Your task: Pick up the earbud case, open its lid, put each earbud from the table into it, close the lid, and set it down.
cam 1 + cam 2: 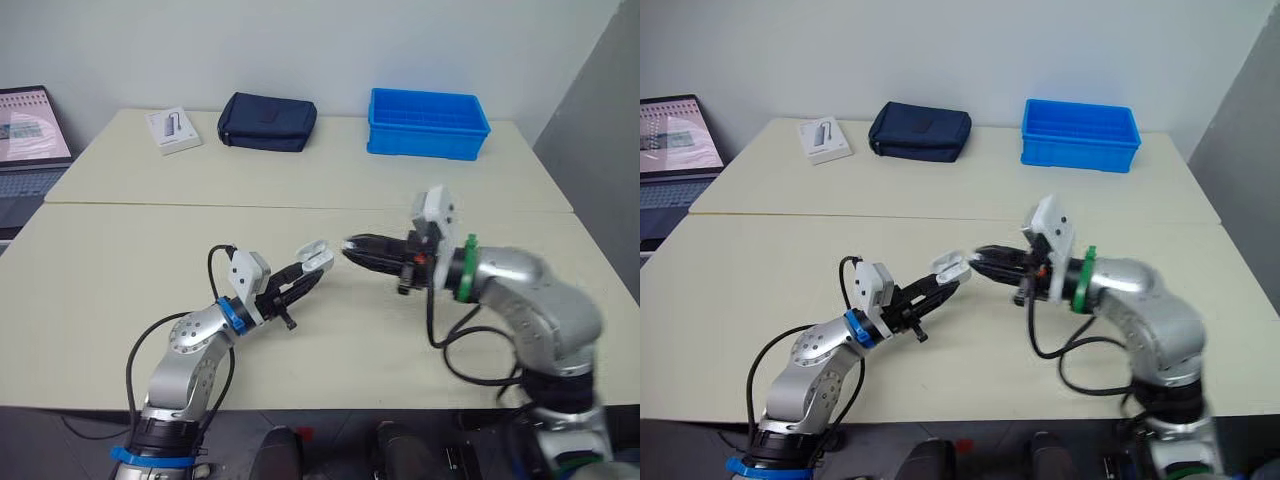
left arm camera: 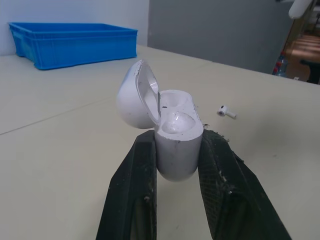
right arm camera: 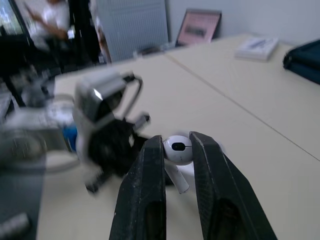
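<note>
Gripping glossy rounded earbud case [image 2: 175, 150], lid [image 2: 132, 97] open, smooth earbud [image 3: 177, 149] pinched

Arms reach inward, nearly meeting; left gripper [image 1: 308, 268] clamps an open white earbud case [image 2: 172, 125], right gripper [image 1: 352, 246] a white earbud [image 3: 177, 147].

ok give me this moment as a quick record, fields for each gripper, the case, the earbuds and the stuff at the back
left gripper: shut on earbud case, held off the table
case lid: open
right gripper: shut on held earbud, tip close to the case
loose earbud: lying on the table
far side: blue bin, dark pouch, white box, laptop
</note>
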`<control>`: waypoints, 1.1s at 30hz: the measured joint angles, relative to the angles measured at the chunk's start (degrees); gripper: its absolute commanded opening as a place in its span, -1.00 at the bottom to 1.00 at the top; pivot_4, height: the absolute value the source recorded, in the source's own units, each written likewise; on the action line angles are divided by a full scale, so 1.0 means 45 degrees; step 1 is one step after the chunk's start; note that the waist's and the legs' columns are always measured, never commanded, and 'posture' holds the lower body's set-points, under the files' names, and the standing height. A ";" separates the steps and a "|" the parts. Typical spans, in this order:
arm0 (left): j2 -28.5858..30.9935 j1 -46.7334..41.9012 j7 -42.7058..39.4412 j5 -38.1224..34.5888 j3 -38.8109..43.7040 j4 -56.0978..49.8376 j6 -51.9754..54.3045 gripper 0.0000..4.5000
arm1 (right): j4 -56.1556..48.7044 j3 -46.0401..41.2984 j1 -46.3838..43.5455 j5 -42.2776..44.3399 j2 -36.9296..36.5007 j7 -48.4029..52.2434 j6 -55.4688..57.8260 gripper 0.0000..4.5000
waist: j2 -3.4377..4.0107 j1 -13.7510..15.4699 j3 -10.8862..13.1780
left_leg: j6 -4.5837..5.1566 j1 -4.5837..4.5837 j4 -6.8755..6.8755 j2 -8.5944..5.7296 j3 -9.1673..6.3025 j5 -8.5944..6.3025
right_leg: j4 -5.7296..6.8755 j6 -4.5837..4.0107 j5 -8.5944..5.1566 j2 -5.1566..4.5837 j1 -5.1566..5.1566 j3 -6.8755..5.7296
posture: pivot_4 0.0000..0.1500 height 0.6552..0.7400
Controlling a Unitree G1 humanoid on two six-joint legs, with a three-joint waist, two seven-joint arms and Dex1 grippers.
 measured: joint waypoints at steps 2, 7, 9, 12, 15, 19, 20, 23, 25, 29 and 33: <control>-0.0039 -0.0131 0.0072 0.0022 -0.0001 0.0028 -0.0115 -0.66 | 0.0268 0.0067 0.0050 0.0056 0.0905 -0.0933 -0.0381 -0.83 | 0.0000 -0.0008 -0.0001 | 0.0001 0.0005 0.0008 -0.0002 0.0002 0.0001 | 0.0016 0.0003 0.0003 0.0000 0.0000 0.0004 | 1.00 1.00; -0.0191 -0.0295 0.0105 0.0023 0.0004 0.0127 -0.0313 -0.66 | 0.1204 0.0764 0.0407 -0.0217 0.1597 -0.2065 -0.1640 -0.83 | 0.0001 -0.0013 -0.0002 | 0.0003 0.0016 0.0012 -0.0001 0.0001 0.0003 | 0.0026 0.0002 0.0004 0.0001 0.0003 0.0004 | 1.00 1.00; -0.0207 -0.0295 0.0108 0.0021 0.0012 0.0147 -0.0411 -0.66 | 0.1625 0.1064 0.0576 -0.0431 0.1667 -0.2313 -0.2152 -0.83 | 0.0002 -0.0020 -0.0002 | 0.0004 0.0014 0.0009 0.0000 0.0005 0.0003 | 0.0025 0.0002 0.0004 0.0004 -0.0001 0.0009 | 1.00 1.00; -0.0219 -0.0299 0.0109 0.0012 0.0016 0.0145 -0.0451 -0.66 | 0.2238 0.1449 0.0583 -0.0767 0.1880 -0.2595 -0.3131 -0.83 | 0.0002 -0.0038 -0.0002 | 0.0004 0.0014 0.0005 0.0006 0.0001 0.0003 | 0.0026 0.0002 0.0004 0.0014 -0.0005 0.0009 | 1.00 1.00; -0.0297 -0.0299 0.0116 -0.0008 0.0013 0.0143 -0.0451 -0.66 | 0.2732 0.1907 0.0651 -0.0979 0.2077 -0.2731 -0.3957 -0.83 | 0.0002 -0.0046 -0.0002 | 0.0004 0.0014 0.0003 0.0012 -0.0005 0.0003 | 0.0026 0.0002 0.0004 0.0023 -0.0005 0.0005 | 1.00 1.00; -0.0331 -0.0299 0.0130 -0.0035 0.0013 0.0134 -0.0441 -0.66 | 0.3304 0.2150 0.0734 -0.1192 0.2102 -0.2899 -0.4682 -0.83 | 0.0002 -0.0045 -0.0002 | 0.0004 0.0014 0.0007 0.0011 0.0001 0.0003 | 0.0026 0.0002 0.0004 0.0022 -0.0005 0.0013 | 1.00 1.00; -0.0336 -0.0301 0.0140 -0.0042 0.0013 0.0130 -0.0420 -0.66 | 0.3378 0.2180 0.0770 -0.1203 0.2100 -0.2910 -0.4828 -0.83 | 0.0002 -0.0045 -0.0002 | 0.0003 0.0013 0.0007 0.0011 0.0000 0.0003 | 0.0026 0.0002 0.0004 0.0022 -0.0004 0.0012 | 1.00 1.00; -0.0339 -0.0371 0.0222 -0.0056 0.0014 0.0119 -0.0297 -0.66 | 0.3505 0.2371 0.0981 -0.1339 0.2080 -0.2926 -0.5129 -0.83 | 0.0002 -0.0044 -0.0002 | 0.0004 0.0014 0.0004 0.0013 -0.0003 0.0003 | 0.0026 0.0002 0.0004 0.0023 -0.0005 0.0008 | 1.00 1.00; -0.0341 -0.0429 0.0313 -0.0060 0.0012 0.0112 -0.0130 -0.66 | 0.3653 0.2474 0.1076 -0.1421 0.2045 -0.2946 -0.5311 -0.83 | 0.0003 -0.0044 -0.0002 | 0.0004 0.0014 0.0004 0.0013 -0.0002 0.0003 | 0.0026 0.0002 0.0004 0.0024 -0.0006 0.0010 | 1.00 1.00; -0.0348 -0.0449 0.0390 -0.0072 0.0010 0.0015 0.0122 -0.66 | 0.3735 0.2534 0.1146 -0.1456 0.1996 -0.2951 -0.5580 -0.83 | 0.0002 -0.0043 -0.0002 | 0.0004 0.0013 0.0004 0.0012 -0.0001 0.0003 | 0.0026 0.0002 0.0004 0.0024 -0.0007 0.0011 | 1.00 1.00; -0.0389 -0.0527 0.0510 -0.0081 0.0010 -0.0124 0.0433 -0.66 | 0.3818 0.2656 0.1212 -0.1564 0.2007 -0.2988 -0.5906 -0.83 | 0.0002 -0.0043 -0.0002 | 0.0004 0.0014 0.0004 0.0013 -0.0001 0.0003 | 0.0027 0.0002 0.0004 0.0024 -0.0007 0.0011 | 1.00 1.00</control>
